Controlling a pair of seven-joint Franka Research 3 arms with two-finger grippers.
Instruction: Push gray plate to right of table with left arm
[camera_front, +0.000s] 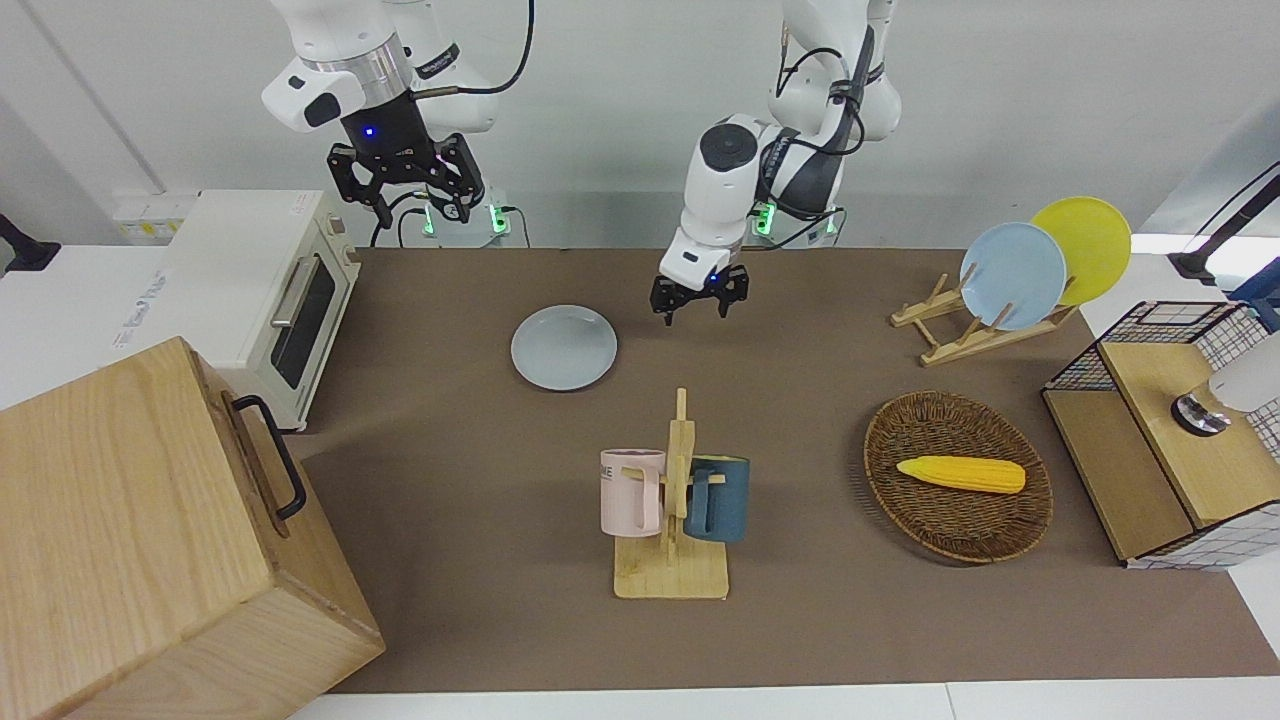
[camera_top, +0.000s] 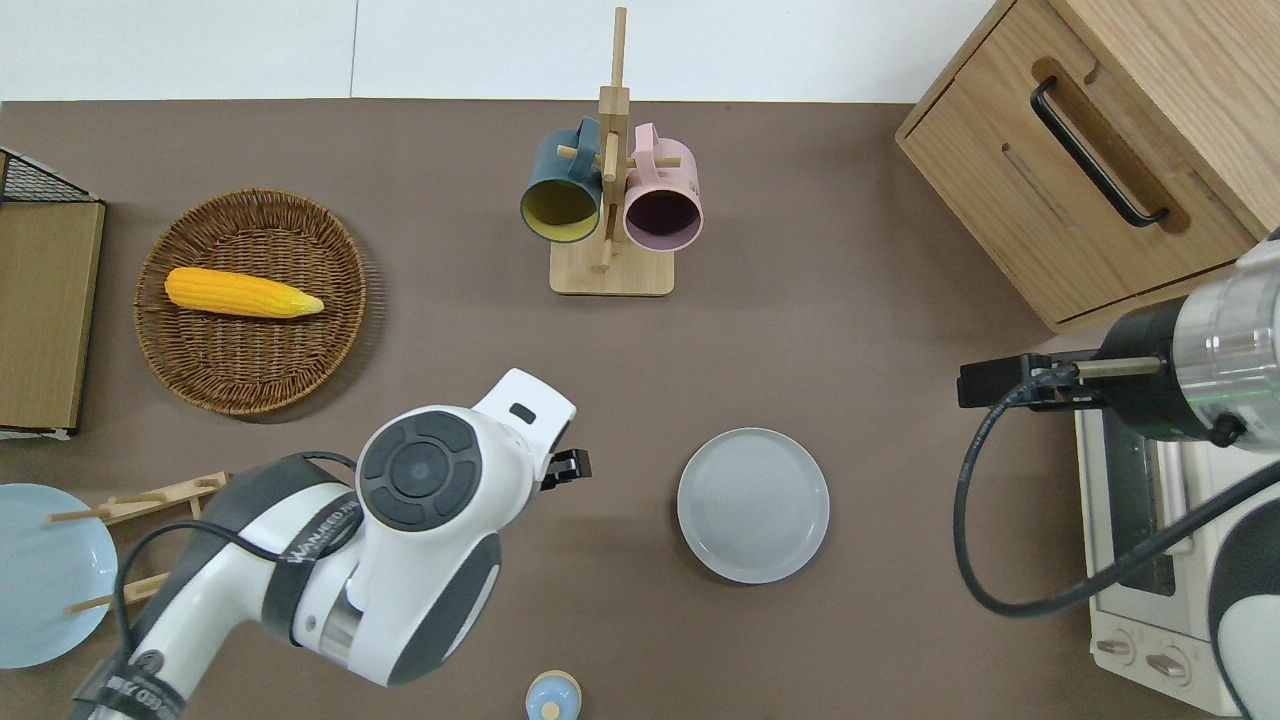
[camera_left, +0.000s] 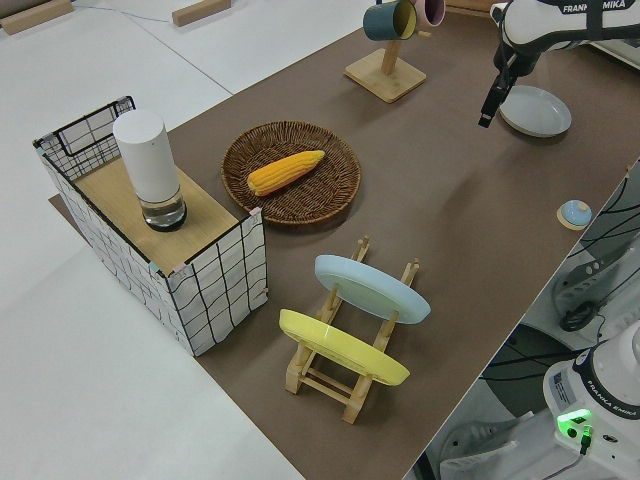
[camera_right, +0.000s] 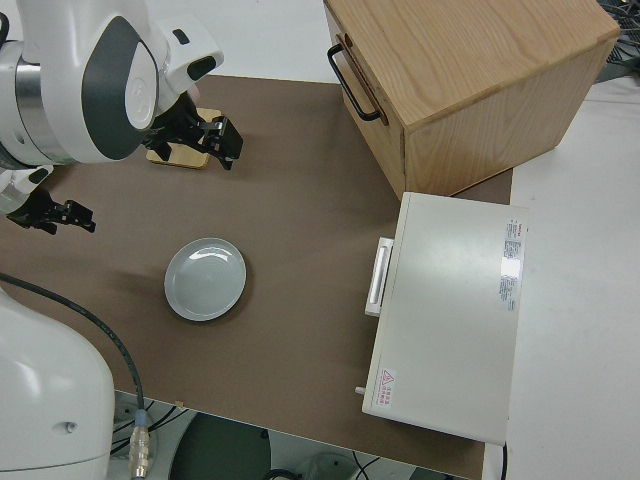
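The gray plate lies flat on the brown table, near the robots' edge and about midway along it. My left gripper hangs low over the bare table beside the plate, toward the left arm's end, with a clear gap to the rim. Its fingers stand open and hold nothing. The right arm is parked, its gripper open and empty.
Farther from the robots stands a wooden mug rack with a pink and a teal mug. A wicker basket holds corn. A plate rack, wire crate, toaster oven and wooden cabinet line the ends.
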